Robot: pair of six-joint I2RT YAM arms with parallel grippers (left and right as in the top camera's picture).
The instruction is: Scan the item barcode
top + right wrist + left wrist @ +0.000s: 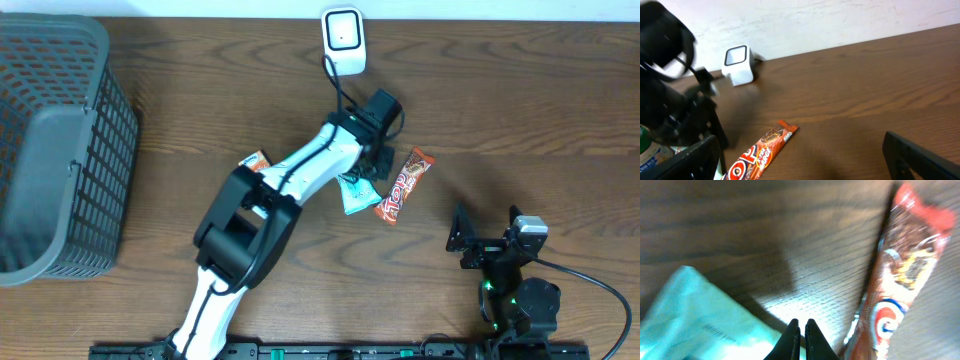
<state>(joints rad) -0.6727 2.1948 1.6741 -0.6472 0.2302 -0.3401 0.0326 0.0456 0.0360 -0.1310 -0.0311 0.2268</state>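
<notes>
Teal packet under L gripper, jaws together, maybe pinching it; R gripper wide apart; basket far left

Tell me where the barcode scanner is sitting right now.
In the overhead view the white scanner stands at the table's far edge, about midway across, beyond the orange snack bar and teal packet. The right wrist view shows it by the wall.

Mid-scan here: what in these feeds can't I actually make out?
- Teal packet, left wrist view: print blurred, no barcode readable; the bottom edge cuts it off.
- Left end effector: fingertips shut, but whether they pinch the packet is unclear; overhead, the left arm covers that spot.
- Orange packet, overhead: mostly under the left arm.
- Red bar: no barcode shows in any view.
</notes>
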